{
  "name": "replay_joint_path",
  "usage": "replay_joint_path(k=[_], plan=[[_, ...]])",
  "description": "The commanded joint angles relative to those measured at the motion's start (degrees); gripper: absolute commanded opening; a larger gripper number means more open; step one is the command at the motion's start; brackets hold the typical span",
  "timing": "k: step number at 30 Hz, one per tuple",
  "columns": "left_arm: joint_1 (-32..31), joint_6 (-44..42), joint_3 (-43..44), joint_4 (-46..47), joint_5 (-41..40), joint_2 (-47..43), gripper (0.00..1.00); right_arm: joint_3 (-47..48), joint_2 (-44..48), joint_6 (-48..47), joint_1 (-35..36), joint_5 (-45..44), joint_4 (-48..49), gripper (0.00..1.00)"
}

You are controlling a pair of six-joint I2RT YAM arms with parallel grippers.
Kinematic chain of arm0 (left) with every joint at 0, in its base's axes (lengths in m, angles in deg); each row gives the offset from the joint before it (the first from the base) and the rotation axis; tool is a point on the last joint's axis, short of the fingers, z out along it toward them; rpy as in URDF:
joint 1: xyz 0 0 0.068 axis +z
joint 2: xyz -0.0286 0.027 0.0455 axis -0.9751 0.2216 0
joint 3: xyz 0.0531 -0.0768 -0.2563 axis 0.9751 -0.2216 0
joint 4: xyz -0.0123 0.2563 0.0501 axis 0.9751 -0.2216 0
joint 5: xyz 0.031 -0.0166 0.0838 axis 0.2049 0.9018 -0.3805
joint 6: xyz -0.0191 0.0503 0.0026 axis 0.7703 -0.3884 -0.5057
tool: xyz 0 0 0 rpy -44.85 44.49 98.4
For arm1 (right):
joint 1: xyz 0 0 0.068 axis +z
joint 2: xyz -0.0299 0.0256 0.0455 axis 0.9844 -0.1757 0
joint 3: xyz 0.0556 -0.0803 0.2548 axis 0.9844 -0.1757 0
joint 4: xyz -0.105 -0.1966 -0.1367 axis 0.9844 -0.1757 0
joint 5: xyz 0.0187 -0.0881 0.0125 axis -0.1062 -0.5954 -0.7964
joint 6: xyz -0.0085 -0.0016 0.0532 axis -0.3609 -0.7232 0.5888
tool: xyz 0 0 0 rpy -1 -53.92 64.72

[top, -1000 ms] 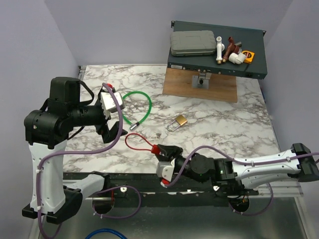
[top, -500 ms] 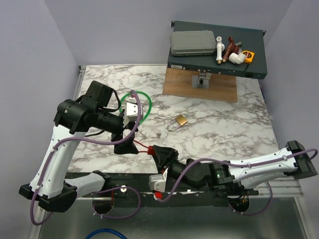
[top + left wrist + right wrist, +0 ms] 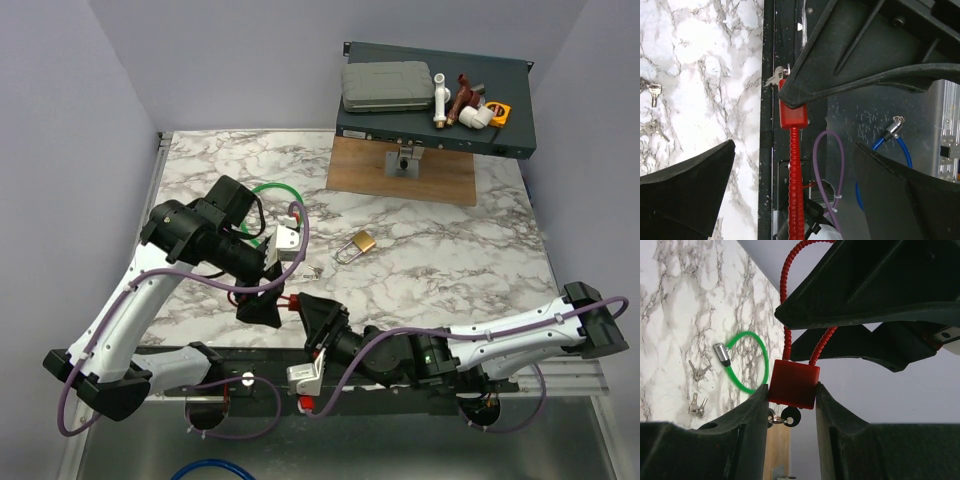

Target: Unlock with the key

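Note:
My right gripper [image 3: 791, 390] is shut on the square body of a red cable lock [image 3: 792, 384], held up off the table. The lock's ribbed red cable [image 3: 795, 175] runs between the wide-open jaws of my left gripper [image 3: 795, 200] without touching them. The key [image 3: 790, 416] has a black round head on a small ring and sticks out of the lock's underside; its metal shows beside the lock body [image 3: 776, 78]. Seen from above, the left gripper [image 3: 268, 292] and the right gripper [image 3: 300, 305] meet at the table's near edge.
Loose small keys [image 3: 654, 92] [image 3: 697, 371] lie on the marble. A green cable loop [image 3: 285, 192] lies behind my left arm and a brass padlock [image 3: 358, 244] sits mid-table. A dark shelf with parts [image 3: 430, 125] stands on a wooden board [image 3: 400, 172] at the back.
My left arm swung right and down until its open jaws straddle the red cable. The right gripper shifted left with the red lock, still gripped.

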Motion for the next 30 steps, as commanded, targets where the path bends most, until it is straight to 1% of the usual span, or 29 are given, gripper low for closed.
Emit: replay_joint_path(k=[1,3,8,13,17,18,21,26,27,30], plan=[[-0.6,0.6,-0.4,-1.8,-1.3,-0.7,0.99,2.2,-1.2,-4.3,0.7,-2.5,4.1,0.03],[-1.1,0.8,-0.5,-1.4,-2.3,-0.3,0.98,2.7,-1.7,-4.5,0.7,-2.4,4.1,0.03],[-3.1,1.3,-2.2,-1.0,-3.8,-0.2,0.89,4.7,-2.9,-5.2,1.0,-2.2,2.6,0.03],[-4.7,0.8,-4.1,-1.4,-6.1,-0.5,0.84,6.3,-3.7,-5.7,1.1,-2.0,1.7,0.03],[-4.9,1.2,-2.7,-0.5,-6.7,-0.3,0.68,7.0,-4.1,-5.7,1.1,-2.1,0.7,0.03],[-5.0,1.4,-2.7,-0.1,-6.7,-0.4,0.61,7.2,-4.1,-5.6,1.0,-2.1,0.7,0.03],[-5.1,1.9,-3.3,0.5,-7.1,-0.6,0.33,7.7,-4.7,-5.7,1.0,-2.1,0.8,0.03],[-5.7,1.6,-4.1,0.3,-6.1,-0.8,0.03,9.4,-6.6,-6.3,1.1,-1.8,2.2,0.03],[-5.7,1.4,-4.0,0.1,-5.8,-0.8,0.00,9.7,-7.0,-6.4,1.1,-1.8,2.6,0.03],[-5.8,-0.2,-3.2,-1.7,-3.9,-0.8,0.00,10.2,-7.4,-5.5,1.1,-1.9,3.9,0.04]])
